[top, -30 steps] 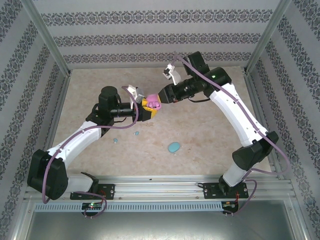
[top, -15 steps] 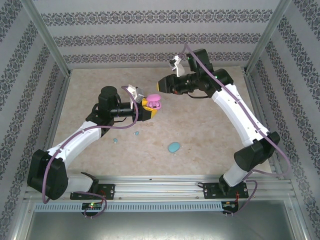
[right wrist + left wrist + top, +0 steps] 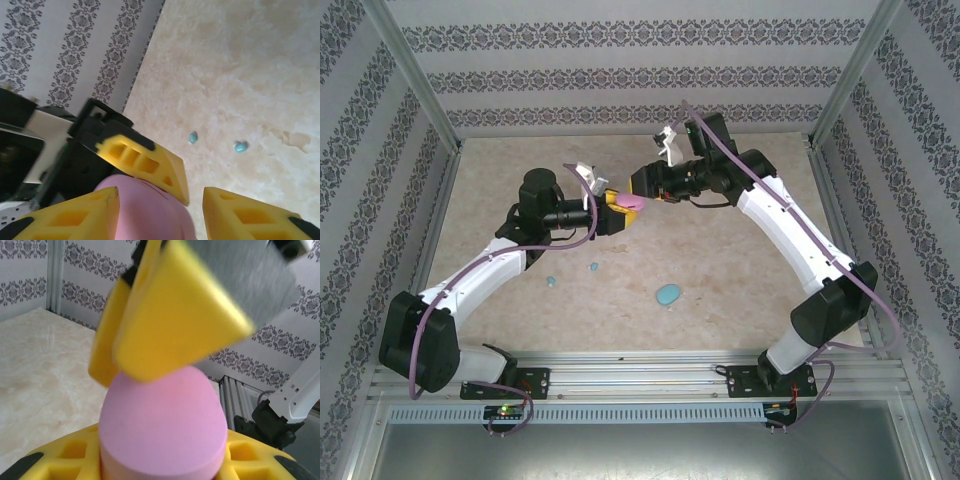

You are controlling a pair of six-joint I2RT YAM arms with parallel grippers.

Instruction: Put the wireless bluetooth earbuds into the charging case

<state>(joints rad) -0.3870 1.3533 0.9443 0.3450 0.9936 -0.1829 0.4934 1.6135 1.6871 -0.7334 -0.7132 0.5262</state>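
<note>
Right gripper [image 3: 638, 196] had swung back in from further right, fingers spread astride the pink charging case [image 3: 628, 202], one finger seemingly touching its top. Left gripper [image 3: 617, 212] pinched that case above the tabletop [image 3: 740, 250]. Two light-blue earbuds [image 3: 551, 281] lay on the table, well apart from it. An off-centre push could twist the smooth case loose and drop it.

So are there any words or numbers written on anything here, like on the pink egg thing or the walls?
None: no word, number or logo can be read anywhere.
The smooth pink oval plastic case is blank on the side that shows.
The light-blue oval plastic case is too small to tell.
The grey-patterned wallpaper shows ornaments, not letters.
</note>
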